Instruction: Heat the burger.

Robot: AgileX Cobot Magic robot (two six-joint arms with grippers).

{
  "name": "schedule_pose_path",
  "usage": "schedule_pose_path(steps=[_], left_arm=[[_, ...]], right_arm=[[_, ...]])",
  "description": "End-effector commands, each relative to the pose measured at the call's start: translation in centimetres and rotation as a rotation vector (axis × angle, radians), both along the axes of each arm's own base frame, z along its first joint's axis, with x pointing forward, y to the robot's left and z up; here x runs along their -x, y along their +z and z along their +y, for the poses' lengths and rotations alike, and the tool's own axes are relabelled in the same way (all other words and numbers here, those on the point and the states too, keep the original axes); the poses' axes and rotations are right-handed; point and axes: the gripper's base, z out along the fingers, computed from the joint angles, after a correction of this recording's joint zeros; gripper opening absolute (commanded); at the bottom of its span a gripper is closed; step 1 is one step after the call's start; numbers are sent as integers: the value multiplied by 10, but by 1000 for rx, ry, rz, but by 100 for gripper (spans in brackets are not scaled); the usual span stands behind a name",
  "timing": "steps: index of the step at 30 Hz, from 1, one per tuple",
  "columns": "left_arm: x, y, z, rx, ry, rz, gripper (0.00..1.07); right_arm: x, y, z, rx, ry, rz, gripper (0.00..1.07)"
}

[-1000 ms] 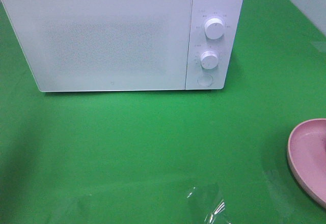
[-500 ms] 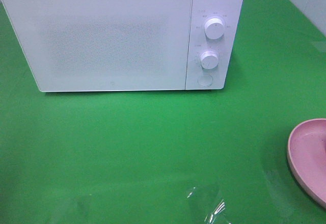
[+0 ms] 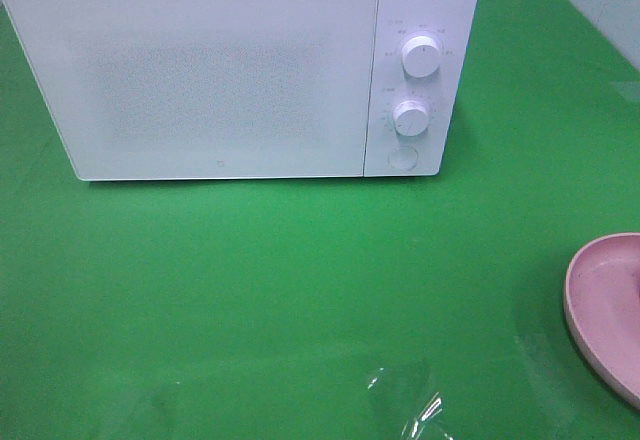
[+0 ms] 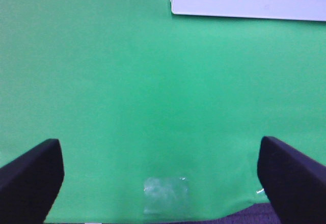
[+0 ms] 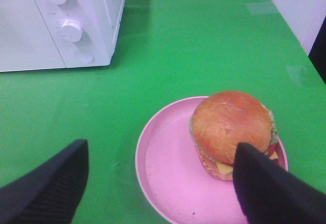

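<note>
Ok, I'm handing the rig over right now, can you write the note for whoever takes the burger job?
Left gripper: open, empty, over bare green table.
Right gripper: open, empty, above the pink plate.
Burger: on the plate, untouched, at the table's right side.
Microwave: door shut, at the back.
Done: nothing visible yet.
Left: open the door, put the burger in, shut it, set the dials.

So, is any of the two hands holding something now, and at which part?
Nothing is held. The left hand is open over bare green cloth. The right hand is open above the pink plate; the burger sits there untouched.
</note>
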Motion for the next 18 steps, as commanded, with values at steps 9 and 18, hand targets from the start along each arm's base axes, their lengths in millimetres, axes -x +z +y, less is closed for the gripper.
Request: schedule_pose_path(steps=[9, 18], left_arm=[[32, 1, -2, 16, -5, -218, 95], [34, 1, -1, 14, -5, -228, 95]], right_arm=[[4, 0, 0, 2, -5, -33, 75], [3, 1, 0, 1, -5, -30, 75]])
